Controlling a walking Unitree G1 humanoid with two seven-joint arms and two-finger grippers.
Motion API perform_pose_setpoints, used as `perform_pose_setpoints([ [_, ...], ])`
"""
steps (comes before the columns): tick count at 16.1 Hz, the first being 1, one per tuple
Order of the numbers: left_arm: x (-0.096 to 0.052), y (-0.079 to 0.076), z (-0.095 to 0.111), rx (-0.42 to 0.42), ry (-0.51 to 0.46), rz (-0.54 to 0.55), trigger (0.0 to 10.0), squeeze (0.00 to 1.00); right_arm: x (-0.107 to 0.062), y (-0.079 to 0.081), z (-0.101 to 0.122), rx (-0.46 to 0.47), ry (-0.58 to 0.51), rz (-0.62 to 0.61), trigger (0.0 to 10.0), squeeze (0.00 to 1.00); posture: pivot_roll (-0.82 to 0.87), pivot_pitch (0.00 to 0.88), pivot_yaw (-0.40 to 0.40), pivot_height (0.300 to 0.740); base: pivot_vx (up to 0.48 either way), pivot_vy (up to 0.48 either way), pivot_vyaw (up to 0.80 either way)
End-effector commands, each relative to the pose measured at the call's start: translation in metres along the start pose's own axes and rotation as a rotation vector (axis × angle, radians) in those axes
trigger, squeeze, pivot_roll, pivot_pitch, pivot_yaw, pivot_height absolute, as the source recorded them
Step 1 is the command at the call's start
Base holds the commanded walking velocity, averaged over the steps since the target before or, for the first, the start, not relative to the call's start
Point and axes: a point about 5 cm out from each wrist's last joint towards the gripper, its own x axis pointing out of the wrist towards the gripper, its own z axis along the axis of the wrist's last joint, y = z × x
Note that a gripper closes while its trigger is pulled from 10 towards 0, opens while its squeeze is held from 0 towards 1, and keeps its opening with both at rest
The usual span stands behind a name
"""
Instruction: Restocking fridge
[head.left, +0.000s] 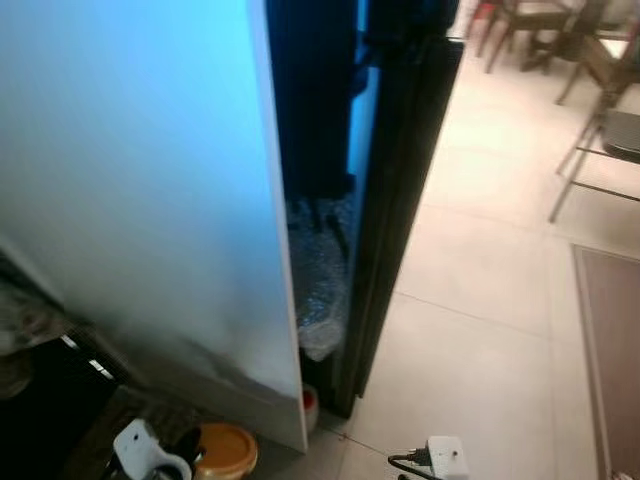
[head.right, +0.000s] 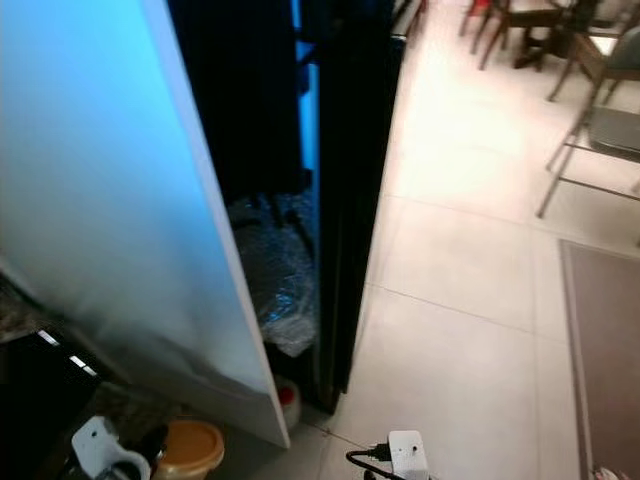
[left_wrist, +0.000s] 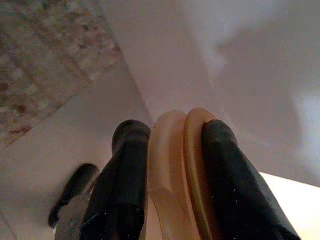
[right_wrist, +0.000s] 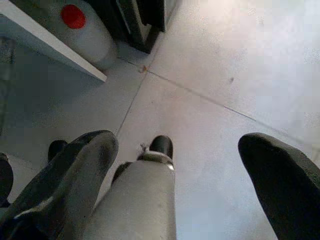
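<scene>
The black fridge (head.left: 400, 150) stands ahead, seen edge-on, with a tall white panel (head.left: 150, 200) lit blue on its left. Low at the bottom left, my left gripper (head.left: 188, 447) is shut on a round tan-orange lid-like container (head.left: 227, 450). In the left wrist view its black fingers (left_wrist: 131, 137) press on both sides of the container's rim (left_wrist: 175, 150), close to a white surface. My right gripper (right_wrist: 182, 147) hangs open over the floor tiles, nothing between its fingers. Its white wrist block (head.left: 446, 456) shows at the bottom edge.
A crumpled clear plastic bag (head.left: 318, 270) fills the dark gap between panel and fridge. A white jug with a red cap (right_wrist: 82, 27) stands on the floor at the panel's foot. Chairs (head.left: 600, 140) and a table stand far right, a brown rug (head.left: 610, 350) at right.
</scene>
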Motion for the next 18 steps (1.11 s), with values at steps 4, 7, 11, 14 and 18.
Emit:
perform_pose_setpoints([
  [4,-0.004,0.013,-0.004,-0.033,-0.008,0.058,10.0,0.00,-0.005,-0.012,0.005,0.068,-0.167,-0.194,10.0,0.00,-0.03,0.000,0.005,0.740,0.000,0.000,0.00],
  [7,-0.003,0.016,0.005,-0.008,-0.014,0.058,10.0,0.00,-0.010,-0.020,0.083,-0.096,-0.531,-0.160,10.0,0.00,-0.04,0.000,0.007,0.740,0.000,0.000,0.00],
  [11,-0.001,0.013,0.010,-0.010,-0.027,0.058,10.0,0.00,-0.033,-0.029,0.156,-0.090,-0.865,-0.220,10.0,0.00,-0.05,0.000,0.004,0.740,0.000,0.000,0.00],
  [14,0.000,0.011,0.010,-0.029,-0.033,0.059,10.0,0.00,-0.048,-0.020,0.184,-0.073,-0.996,-0.146,10.0,0.00,-0.05,0.000,-0.004,0.740,0.000,0.000,0.00],
  [18,-0.001,0.012,0.007,-0.040,-0.026,0.073,10.0,0.00,-0.050,0.012,0.190,-0.159,-1.018,0.083,10.0,0.00,-0.05,0.000,-0.014,0.740,0.000,0.000,0.00],
])
